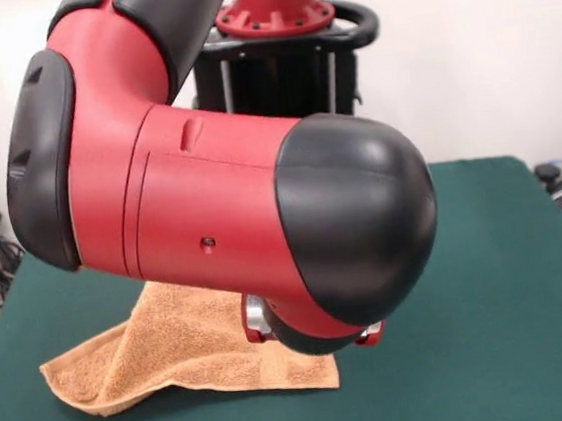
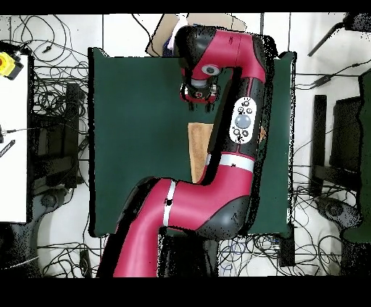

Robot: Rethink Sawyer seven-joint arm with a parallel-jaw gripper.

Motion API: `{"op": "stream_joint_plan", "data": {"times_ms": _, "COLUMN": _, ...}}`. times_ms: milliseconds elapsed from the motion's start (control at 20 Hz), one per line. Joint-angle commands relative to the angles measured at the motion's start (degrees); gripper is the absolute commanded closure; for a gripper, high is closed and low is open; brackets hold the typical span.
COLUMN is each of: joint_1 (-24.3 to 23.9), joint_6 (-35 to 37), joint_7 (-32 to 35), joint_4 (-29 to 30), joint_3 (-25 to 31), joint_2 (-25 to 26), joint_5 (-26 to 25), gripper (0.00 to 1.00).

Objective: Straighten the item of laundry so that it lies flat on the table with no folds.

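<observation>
The orange-tan towel [image 1: 176, 357] lies on the green table [image 1: 491, 299] near its front left. It is rumpled, with a fold rising toward the arm and its right part hidden behind the arm's big elbow [image 1: 262, 222]. In the overhead view a strip of the towel [image 2: 197, 148] shows beside the forearm on the table [image 2: 130, 130]. The gripper [image 2: 199, 95] hangs at the arm's end just beyond the towel's near end. The elbow hides it almost wholly in the front view, but the overhead view shows it open and empty.
The robot's pedestal [image 1: 280, 60] stands at the table's far side. The arm [image 2: 243, 130] stretches over the table's middle. Cables lie on the floor round the table [image 2: 54, 116]. A white bench with a yellow object [image 2: 9, 65] stands off to the side.
</observation>
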Motion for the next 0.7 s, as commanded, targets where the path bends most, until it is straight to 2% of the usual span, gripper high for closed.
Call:
{"op": "stream_joint_plan", "data": {"times_ms": 50, "joint_1": 0.8, "joint_6": -7.2, "joint_7": 7.8, "joint_4": 5.2, "joint_3": -0.7, "joint_2": 6.8, "joint_5": -4.5, "gripper": 0.00}}
{"op": "stream_joint_plan", "data": {"times_ms": 400, "joint_1": 0.5, "joint_6": -7.8, "joint_7": 10.7, "joint_4": -0.3, "joint_3": 1.1, "joint_2": 11.4, "joint_5": -5.0, "gripper": 0.00}}
{"op": "stream_joint_plan", "data": {"times_ms": 700, "joint_1": -0.3, "joint_6": -13.4, "joint_7": 10.2, "joint_4": 0.2, "joint_3": 3.7, "joint_2": 12.2, "joint_5": -3.3, "gripper": 0.00}}
